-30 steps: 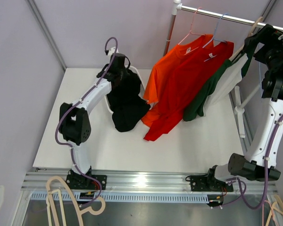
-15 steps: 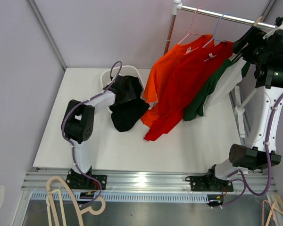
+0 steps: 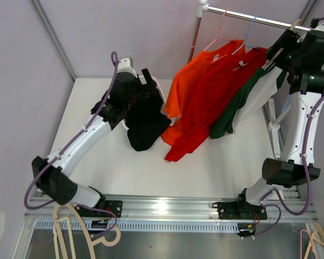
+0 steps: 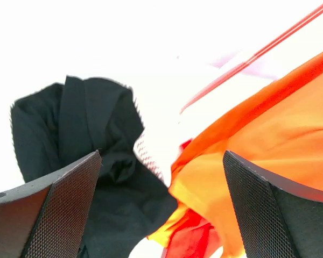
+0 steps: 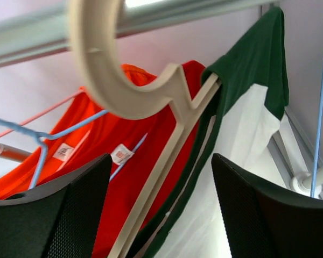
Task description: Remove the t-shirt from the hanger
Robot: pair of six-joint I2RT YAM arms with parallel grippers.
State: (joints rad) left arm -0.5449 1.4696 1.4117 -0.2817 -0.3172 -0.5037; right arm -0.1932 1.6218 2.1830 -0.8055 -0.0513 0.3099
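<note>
A green and white t-shirt (image 3: 249, 100) (image 5: 242, 140) hangs on a cream hanger (image 5: 164, 161) at the right end of the rail (image 3: 248, 18) (image 5: 37, 32). My right gripper (image 3: 281, 49) (image 5: 159, 212) is open at the rail, and the hanger's sloping arm and the shirt's collar run between its fingers without touching them. An orange t-shirt (image 3: 194, 89) (image 4: 274, 140) and a red t-shirt (image 3: 224, 89) hang to the left on pink and blue hangers. A black t-shirt (image 3: 146, 121) (image 4: 91, 134) lies heaped on the table. My left gripper (image 3: 144, 82) (image 4: 161, 215) hovers open above it, holding nothing.
A white mesh basket (image 4: 148, 156) lies partly under the black t-shirt. The rack's upright pole (image 3: 194, 38) stands behind the orange t-shirt, and its base bar (image 3: 274, 129) runs along the table's right side. Spare wooden hangers (image 3: 70, 221) lie below the table's near edge.
My left gripper has opened, let go of the black t-shirt and risen above it. My right gripper has moved in around the cream hanger, and its fingers have drawn closer together.
</note>
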